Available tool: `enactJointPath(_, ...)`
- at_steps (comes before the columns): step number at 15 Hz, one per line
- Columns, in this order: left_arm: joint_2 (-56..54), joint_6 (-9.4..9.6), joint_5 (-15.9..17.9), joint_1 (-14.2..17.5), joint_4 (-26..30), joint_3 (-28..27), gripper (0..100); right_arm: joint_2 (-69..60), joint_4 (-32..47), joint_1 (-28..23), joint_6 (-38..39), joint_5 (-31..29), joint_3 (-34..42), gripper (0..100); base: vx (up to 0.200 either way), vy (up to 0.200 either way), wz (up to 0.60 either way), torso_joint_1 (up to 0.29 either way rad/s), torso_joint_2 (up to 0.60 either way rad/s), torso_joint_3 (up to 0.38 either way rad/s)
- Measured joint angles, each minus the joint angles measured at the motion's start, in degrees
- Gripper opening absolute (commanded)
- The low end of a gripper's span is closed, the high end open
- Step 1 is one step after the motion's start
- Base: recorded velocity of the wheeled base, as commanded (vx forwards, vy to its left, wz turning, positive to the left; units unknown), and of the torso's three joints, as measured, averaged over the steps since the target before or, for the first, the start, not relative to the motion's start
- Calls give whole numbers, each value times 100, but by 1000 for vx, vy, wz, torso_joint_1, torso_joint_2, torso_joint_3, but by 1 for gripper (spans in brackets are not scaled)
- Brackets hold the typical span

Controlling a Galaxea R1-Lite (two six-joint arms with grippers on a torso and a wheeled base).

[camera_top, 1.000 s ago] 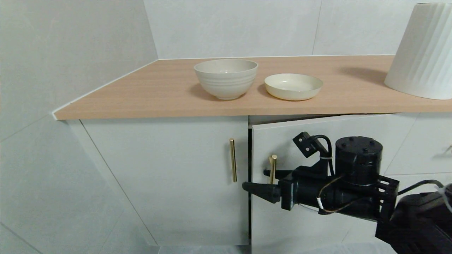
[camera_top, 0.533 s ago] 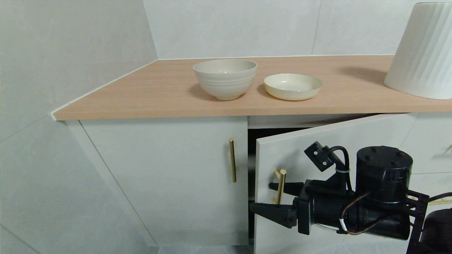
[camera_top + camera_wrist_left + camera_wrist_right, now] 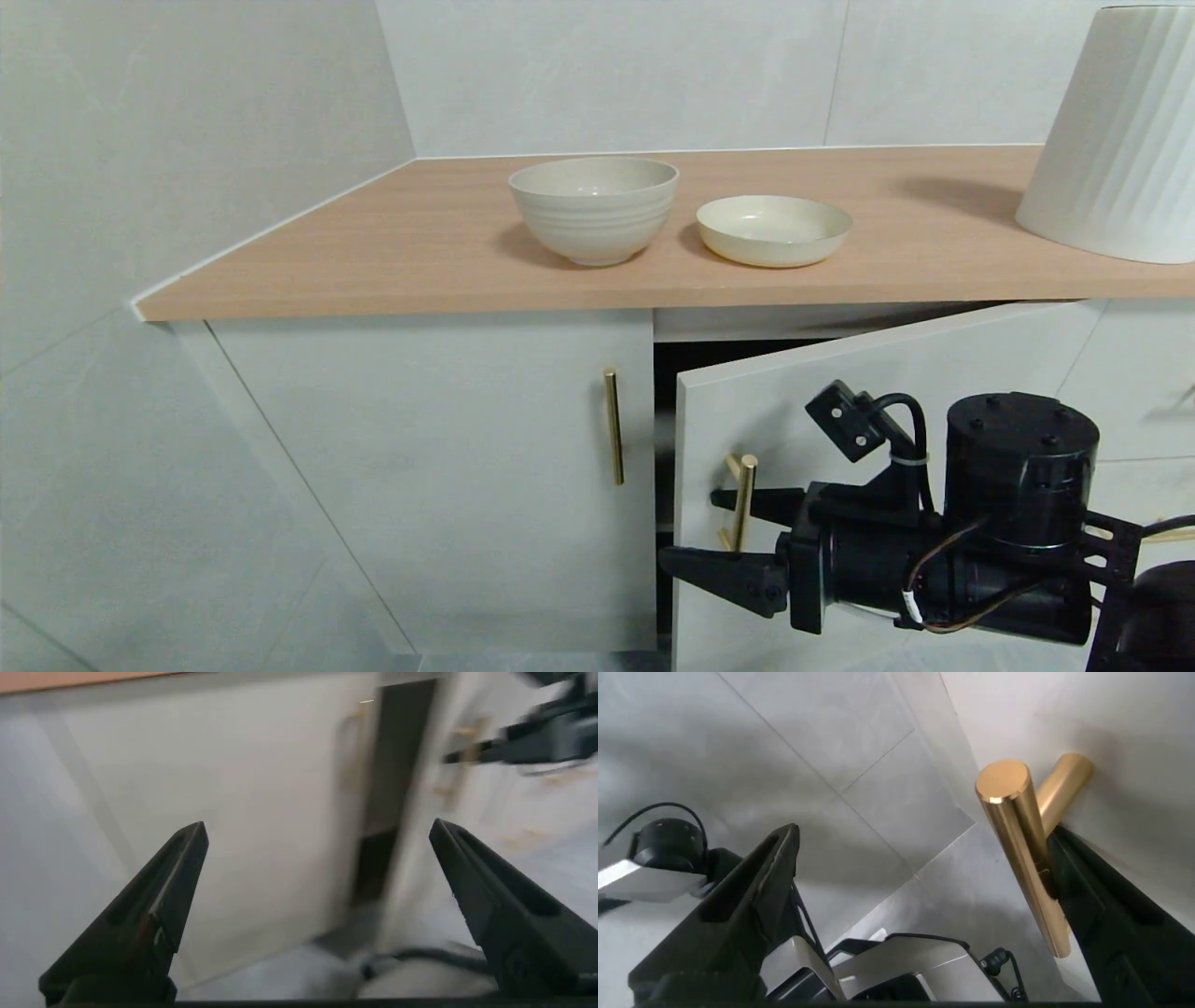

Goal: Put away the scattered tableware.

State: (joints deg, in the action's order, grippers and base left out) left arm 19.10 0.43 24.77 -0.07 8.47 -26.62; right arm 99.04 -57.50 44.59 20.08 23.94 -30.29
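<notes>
Standing on the wooden countertop point(image 3: 373, 252) are the two items of tableware: a deep ribbed bowl point(image 3: 594, 207) in pale grey-beige and, just beside it on the robot's right, a shallow cream dish point(image 3: 774, 229). The two are close but not touching, both upright, both set back from the front edge. Further right on the same surface stands a tall white ribbed shade point(image 3: 1111, 140), well apart from the dish. Below the countertop, the left cabinet door point(image 3: 439, 467) sits closed and flush, with the left handle point(image 3: 612, 426), a slim brass bar, upright near its right edge. The right cabinet door point(image 3: 840, 401) is ajar, its free edge swung out toward the robot, and a dark gap point(image 3: 665, 448) shows between the two doors. The right gripper point(image 3: 693, 528) is level with the lower part of the open door, its two black fingers pointing toward the robot's left and set apart, one on each side of the right handle point(image 3: 743, 495), a short brass bar on that door. The right wrist view shows this bar lying close to one finger, with a wide space to the other. The fingers straddle it rather than clamp it, and contact with the near finger cannot be confirmed. The left gripper point(image 3: 318, 905) is below countertop level, facing the cabinet fronts, its fingers spread wide with nothing between them. Beyond them the left wrist view takes in the gap between the doors and the right gripper farther off.
</notes>
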Motion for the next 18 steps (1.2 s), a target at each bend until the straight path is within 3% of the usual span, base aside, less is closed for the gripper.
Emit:
enactJointPath(5,2814,50,467,-343,-453,-1042,100,2,-2,9,-2,9,12,100,0,0,0,0,0,0)
enactJointPath(9,4820,-10,536,-1045,-1547,-986,100,60,-30,37,-7,9,23,100,0,0,0,0,0,0)
enactJointPath(11,5675,-199,547,-1558,-2406,-667,100,138,-55,39,-21,6,17,100,0,0,0,0,0,0)
enactJointPath(13,6328,-757,552,-2037,-3241,-361,100,176,-44,39,-21,6,20,100,0,0,0,0,0,0)
enactJointPath(14,6546,-890,545,-2175,-3437,-276,100,190,-44,39,-21,6,17,100,0,0,0,0,0,0)
enactJointPath(18,6949,-929,385,-2321,-3513,-182,100,212,-30,35,-18,9,12,100,0,0,0,0,0,0)
